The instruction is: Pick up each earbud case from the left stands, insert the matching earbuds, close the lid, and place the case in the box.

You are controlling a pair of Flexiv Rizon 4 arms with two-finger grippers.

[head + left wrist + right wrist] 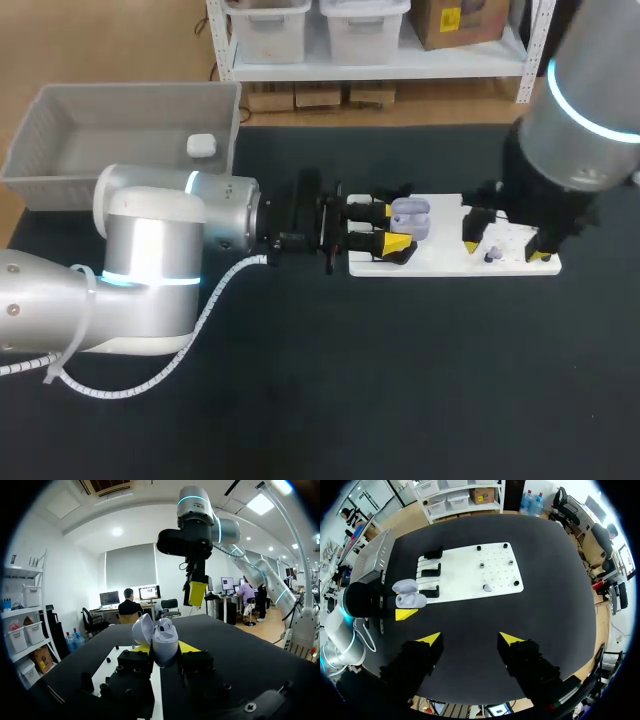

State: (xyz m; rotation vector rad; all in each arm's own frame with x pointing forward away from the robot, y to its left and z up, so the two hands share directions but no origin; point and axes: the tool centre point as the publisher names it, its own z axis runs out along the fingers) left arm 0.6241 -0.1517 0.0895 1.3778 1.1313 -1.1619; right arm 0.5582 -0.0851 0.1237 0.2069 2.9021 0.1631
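Note:
A lavender earbud case [412, 215] with its lid up sits between the fingers of my left gripper [390, 227], which is shut on it over the left end of the white board [445, 262]. In the left wrist view the case [161, 639] stands upright in that gripper [165, 648]. My right gripper [505, 250] hangs open and empty above the board's right end, over a small lavender earbud [489, 256]. From the right wrist view the open right gripper [470, 639] is high up, with the earbud [487, 587] lying on the board [465, 577] ahead of it.
A grey basket [60, 165] at the back left holds a white case [201, 146]. Black stands [431, 571] line the board's left edge, and small black pegs [510, 562] dot its right part. Dark table lies all around the board.

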